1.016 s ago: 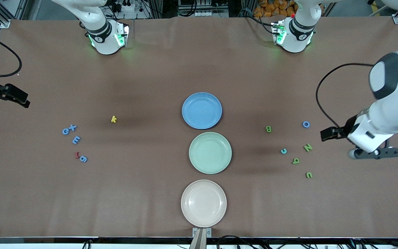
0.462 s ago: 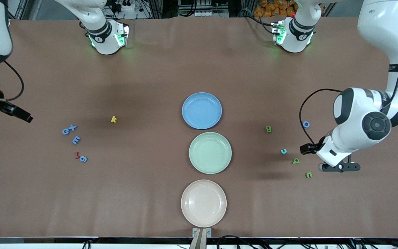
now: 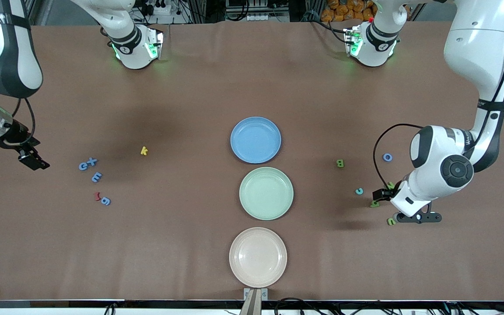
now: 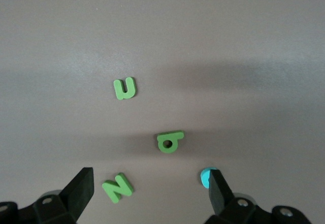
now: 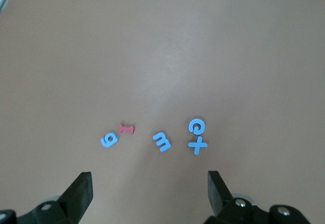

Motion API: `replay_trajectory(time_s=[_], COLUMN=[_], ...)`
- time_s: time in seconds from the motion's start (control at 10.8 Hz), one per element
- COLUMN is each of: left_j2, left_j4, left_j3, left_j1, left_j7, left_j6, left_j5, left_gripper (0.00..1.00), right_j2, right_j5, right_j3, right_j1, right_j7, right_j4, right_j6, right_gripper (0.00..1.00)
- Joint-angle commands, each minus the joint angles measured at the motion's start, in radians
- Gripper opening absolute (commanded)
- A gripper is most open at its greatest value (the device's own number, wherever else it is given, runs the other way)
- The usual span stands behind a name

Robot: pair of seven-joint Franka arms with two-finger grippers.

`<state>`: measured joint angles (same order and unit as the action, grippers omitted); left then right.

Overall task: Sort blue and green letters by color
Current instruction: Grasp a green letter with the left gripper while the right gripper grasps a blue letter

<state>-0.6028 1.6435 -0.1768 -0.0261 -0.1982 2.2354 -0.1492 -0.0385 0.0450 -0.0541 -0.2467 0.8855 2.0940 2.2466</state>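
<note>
Blue letters e (image 3: 83, 166), x (image 3: 92, 161), E (image 3: 96, 176) and g (image 3: 106, 201) lie together toward the right arm's end of the table. My right gripper (image 3: 34, 161) hangs open beside them, with nothing between its fingers; its wrist view shows the blue E (image 5: 162, 141) ahead of my right gripper (image 5: 148, 183). Green B (image 3: 340, 163), N (image 3: 390, 185), p (image 3: 374, 204) and u (image 3: 391, 221) lie toward the left arm's end. My left gripper (image 3: 382, 193) is open over them. The green N (image 4: 118, 188) lies on the table below my left gripper's (image 4: 151, 183) fingers.
Blue plate (image 3: 255, 140), green plate (image 3: 266, 193) and pale pink plate (image 3: 257, 257) stand in a row at mid-table. A yellow k (image 3: 144, 151), a dark red piece (image 3: 97, 196), a cyan c (image 3: 359, 191) and a blue o (image 3: 387, 157) also lie about.
The left arm has swung in from the table's end until its gripper is over the green letters. The right gripper has moved closer to the blue letters. No letter has moved.
</note>
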Motion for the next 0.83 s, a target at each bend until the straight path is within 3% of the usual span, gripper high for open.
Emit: replay_trajectory(time_s=[0.0,0.18,0.74], left_j2=[-0.035,-0.07,-0.123], left_j4=[-0.004,-0.002,-0.005], left_j3=[0.007,0.003,0.0], left_j1=[0.008,0.009,0.025], left_j7=[-0.046,-0.111,-0.161], left_j6=[0.036,0.078,0.139], left_j5=[-0.055,-0.128,-0.128], left_gripper=[1.0,0.98,0.97], right_j2=[-0.053,-0.13,-0.316], right_j5=[-0.024,-0.025,-0.025], right_j3=[-0.007,-0.007,-0.006], right_j1=[-0.043,-0.071,-0.083], right_j7=[0.148,0.147,0.136], right_j4=[0.116,0.123,0.13], right_j6=[0.181,0.22,0.364], right_gripper=[1.0,1.0,1.0])
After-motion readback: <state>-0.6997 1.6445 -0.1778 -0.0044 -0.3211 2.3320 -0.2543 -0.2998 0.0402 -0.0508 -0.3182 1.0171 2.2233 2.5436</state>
